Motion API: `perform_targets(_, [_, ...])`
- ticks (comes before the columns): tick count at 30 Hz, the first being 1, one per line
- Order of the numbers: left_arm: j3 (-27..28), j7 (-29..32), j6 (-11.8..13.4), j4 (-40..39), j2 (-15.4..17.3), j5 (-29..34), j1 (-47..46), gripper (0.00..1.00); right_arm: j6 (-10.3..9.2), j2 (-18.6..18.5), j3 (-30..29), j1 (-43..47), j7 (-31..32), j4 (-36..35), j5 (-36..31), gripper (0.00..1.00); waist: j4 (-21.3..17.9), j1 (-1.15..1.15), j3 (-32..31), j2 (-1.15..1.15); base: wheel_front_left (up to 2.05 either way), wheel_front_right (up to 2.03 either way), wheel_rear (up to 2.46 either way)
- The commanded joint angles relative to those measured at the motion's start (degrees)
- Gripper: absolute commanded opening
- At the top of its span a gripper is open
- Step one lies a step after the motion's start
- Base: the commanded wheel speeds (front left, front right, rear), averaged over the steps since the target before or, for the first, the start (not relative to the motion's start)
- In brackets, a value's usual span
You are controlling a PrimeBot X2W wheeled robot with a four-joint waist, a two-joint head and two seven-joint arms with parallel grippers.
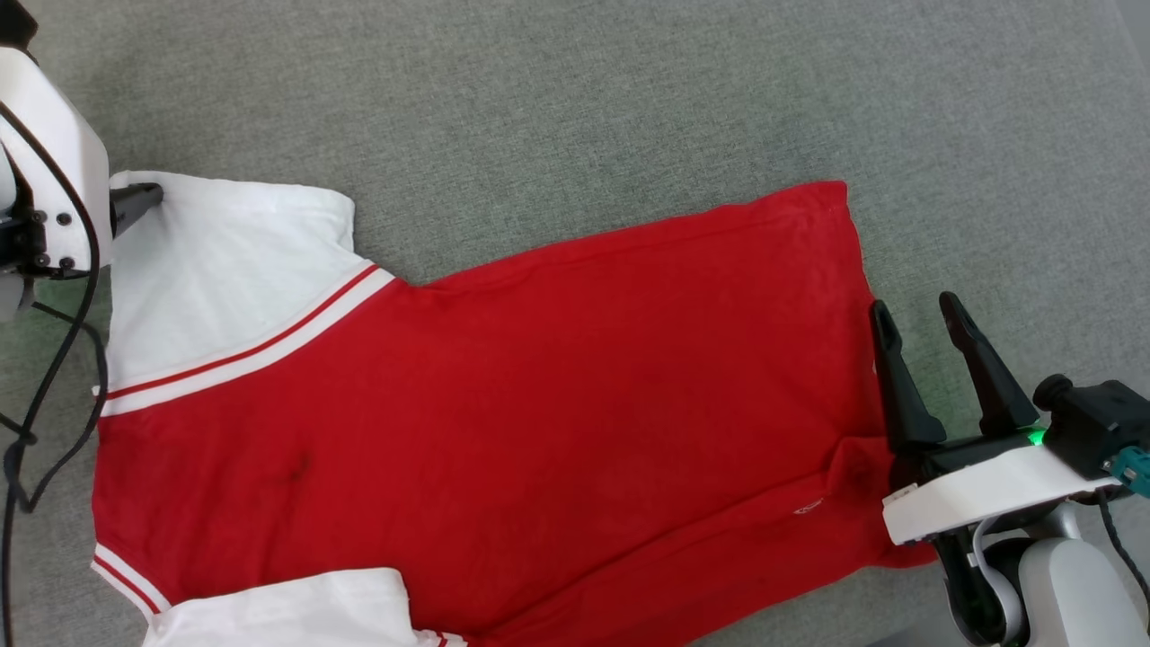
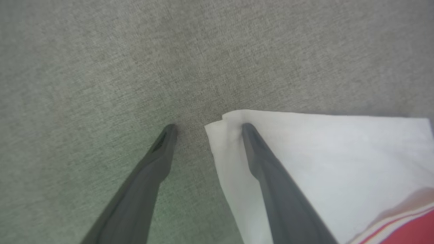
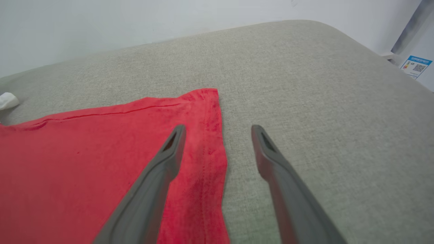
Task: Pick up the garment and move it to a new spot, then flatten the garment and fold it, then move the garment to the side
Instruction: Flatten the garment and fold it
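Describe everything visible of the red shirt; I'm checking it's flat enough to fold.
The garment is a bright red knit-looking jersey with white sleeves and red-and-white striped trim, lying spread almost flat, lightly wrinkled, on the grey fabric cushion. Its hem points to the robot's right. The open left gripper has one finger over a sleeve's slightly bunched corner; the open right gripper straddles the hem edge. Contact can't be confirmed.

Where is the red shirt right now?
In the head view the garment lies spread flat on the grey cushion, its white sleeve by the open left gripper and its red hem by the open right gripper.
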Motion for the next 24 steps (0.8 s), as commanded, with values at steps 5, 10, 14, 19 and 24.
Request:
perform_targets(5, [-2.4, 2.1, -1.4, 1.7, -0.6, -1.2, 4.8, 0.0, -0.02, 0.4, 0.4, -1.5, 0.0, 0.3, -0.2, 1.0, -0.1, 0.0, 0.7, 0.0, 0.0, 0.0, 0.0])
perform_targets(10, [-1.4, -4.4, -2.4, 1.5, -1.8, -0.5, 3.8, 0.0, -0.02, -0.5, 0.0, -1.9, 0.4, 0.7, -0.7, 1.0, 1.0, 0.0, -0.3, 0.0, 0.0, 0.0, 0.0])
perform_targets(14, [-0.6, -10.1, -3.4, 1.1, -2.9, -0.4, 2.9, 0.0, -0.02, -2.1, -0.5, -1.9, 2.0, 0.5, -1.0, 1.0, 2.5, 0.0, -2.4, 0.0, 0.0, 0.0, 0.0])
perform_targets(19, [-1.3, -14.7, -4.6, -1.4, -4.0, -0.7, 3.1, 0.0, -0.02, -6.5, -0.5, -2.1, 8.3, -0.3, -0.5, 1.0, 5.3, 0.0, -5.2, 0.0, 0.0, 0.0, 0.0])
perform_targets(24, [-3.3, -17.9, -5.2, -6.5, -3.8, -0.2, 4.3, 0.0, -0.02, -13.1, 0.6, -3.6, 21.3, -2.0, 2.2, 1.0, 8.7, 0.0, -7.0, 0.0, 0.0, 0.0, 0.0])
